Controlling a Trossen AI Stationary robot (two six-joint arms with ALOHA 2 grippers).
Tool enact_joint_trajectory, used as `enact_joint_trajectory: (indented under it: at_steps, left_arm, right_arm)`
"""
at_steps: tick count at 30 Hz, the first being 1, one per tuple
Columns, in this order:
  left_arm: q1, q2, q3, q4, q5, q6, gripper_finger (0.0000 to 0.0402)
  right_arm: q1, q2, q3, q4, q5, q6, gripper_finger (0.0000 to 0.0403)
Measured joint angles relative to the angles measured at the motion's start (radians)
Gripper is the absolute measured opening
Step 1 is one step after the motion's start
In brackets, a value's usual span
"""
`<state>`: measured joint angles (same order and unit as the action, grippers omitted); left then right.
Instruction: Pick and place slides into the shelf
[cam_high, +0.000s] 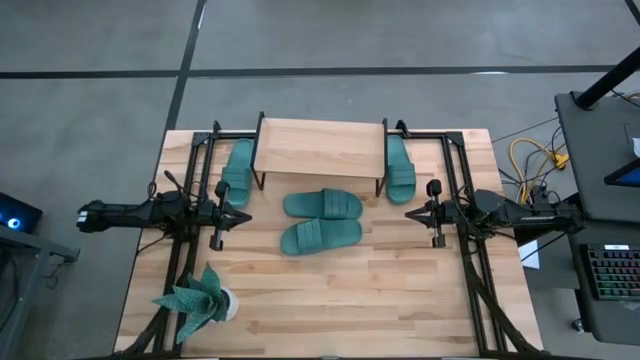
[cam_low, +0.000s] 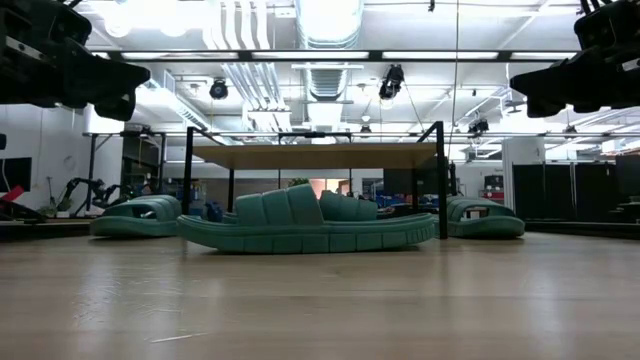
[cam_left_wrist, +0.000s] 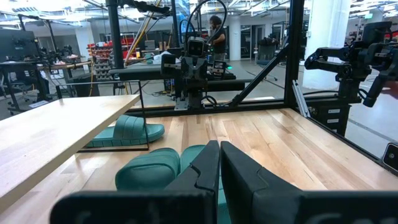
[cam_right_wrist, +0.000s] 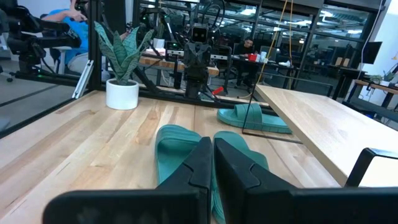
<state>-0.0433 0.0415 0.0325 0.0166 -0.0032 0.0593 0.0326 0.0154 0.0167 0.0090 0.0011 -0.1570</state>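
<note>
We judged the task not yet begun: both claws, left (cam_high: 232, 212) and right (cam_high: 414, 212), hung narrow and empty, the middle slides (cam_high: 322, 204) (cam_high: 320, 236) on the surface between them, so next one must widen and drop before the shelf (cam_high: 322, 147).

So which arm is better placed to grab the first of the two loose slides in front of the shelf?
Neither clearly. The left gripper and right gripper face each other, both shut, and the two loose slides lie about midway between them. The left looks marginally closer to the nearer slide's end.
</note>
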Motion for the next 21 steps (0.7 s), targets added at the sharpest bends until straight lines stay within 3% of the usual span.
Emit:
enact_joint_trajectory:
  at_steps: [18,21]
  left_arm:
    - [0.000,0.000,0.000,0.000,-0.001,0.001,0.0000]
    - [0.000,0.000,0.000,0.003,-0.001,0.001,0.0000]
  right_arm:
    - [0.000,0.000,0.000,0.060,0.010,-0.024,0.0009]
    - [0.000,0.000,0.000,0.056,0.010,0.031,0.0009]
